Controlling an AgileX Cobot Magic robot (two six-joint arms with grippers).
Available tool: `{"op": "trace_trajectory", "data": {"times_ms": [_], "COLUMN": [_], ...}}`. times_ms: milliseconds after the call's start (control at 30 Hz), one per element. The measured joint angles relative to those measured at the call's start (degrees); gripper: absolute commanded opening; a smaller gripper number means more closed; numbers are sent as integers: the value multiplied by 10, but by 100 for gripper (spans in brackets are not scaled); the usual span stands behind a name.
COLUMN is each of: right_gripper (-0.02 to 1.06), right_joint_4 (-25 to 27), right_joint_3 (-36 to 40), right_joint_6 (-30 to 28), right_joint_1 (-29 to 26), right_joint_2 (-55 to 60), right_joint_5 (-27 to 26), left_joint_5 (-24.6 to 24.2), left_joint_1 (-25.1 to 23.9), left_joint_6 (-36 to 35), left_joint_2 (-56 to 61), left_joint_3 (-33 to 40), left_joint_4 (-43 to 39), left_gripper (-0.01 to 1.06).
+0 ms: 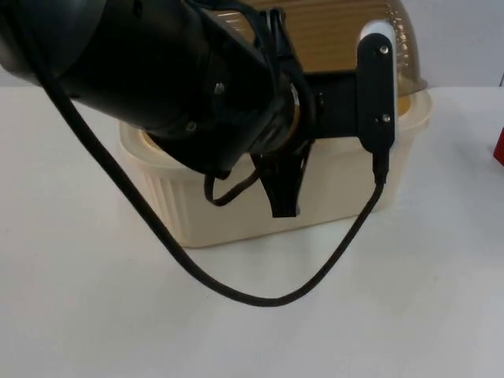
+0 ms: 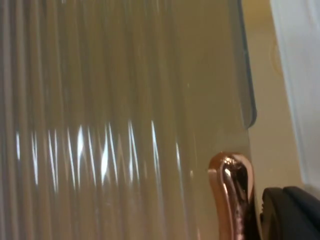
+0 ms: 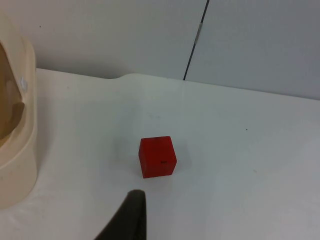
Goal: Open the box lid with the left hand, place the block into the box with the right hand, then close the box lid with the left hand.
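A cream ribbed box (image 1: 236, 213) stands mid-table, and its amber ribbed lid (image 1: 339, 35) is tilted up at the back. My left arm reaches over the box from high up and hides most of its inside. The left gripper (image 1: 285, 193) hangs by the tilted lid. In the left wrist view the left gripper (image 2: 290, 215) sits right beside the lid's copper handle (image 2: 231, 192), with the lid (image 2: 110, 115) close in front. The red block (image 3: 157, 156) rests on the table a short way ahead of my right gripper (image 3: 131, 215). The block (image 1: 499, 147) lies at the top view's right edge.
The box's cream wall (image 3: 15, 150) stands to one side of the block. A grey partition wall (image 3: 240, 40) ends the white table (image 3: 240, 165) behind the block. Bare table (image 1: 252, 339) lies in front of the box.
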State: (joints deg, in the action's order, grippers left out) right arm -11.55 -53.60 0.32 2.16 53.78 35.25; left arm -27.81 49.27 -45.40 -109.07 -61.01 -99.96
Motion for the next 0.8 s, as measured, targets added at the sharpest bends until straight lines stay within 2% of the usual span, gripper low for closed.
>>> {"op": "trace_trajectory", "data": {"times_ms": [367,600,800], "right_gripper": [105,105,105], "right_joint_4": [0,0,0], "right_joint_3": [0,0,0], "right_joint_6": [0,0,0], "right_joint_1": [0,0,0], "right_joint_2": [0,0,0], "right_joint_5": [0,0,0], "left_joint_5": [20,-11,-5], "left_joint_1": [-39,-56,-71], "left_joint_6": [3,4,4], "left_joint_2": [-1,-1,-1], "left_joint_3": [-29,-80,-106], "left_joint_4": [-3,-6,-4], "left_gripper": [0,0,0]}}
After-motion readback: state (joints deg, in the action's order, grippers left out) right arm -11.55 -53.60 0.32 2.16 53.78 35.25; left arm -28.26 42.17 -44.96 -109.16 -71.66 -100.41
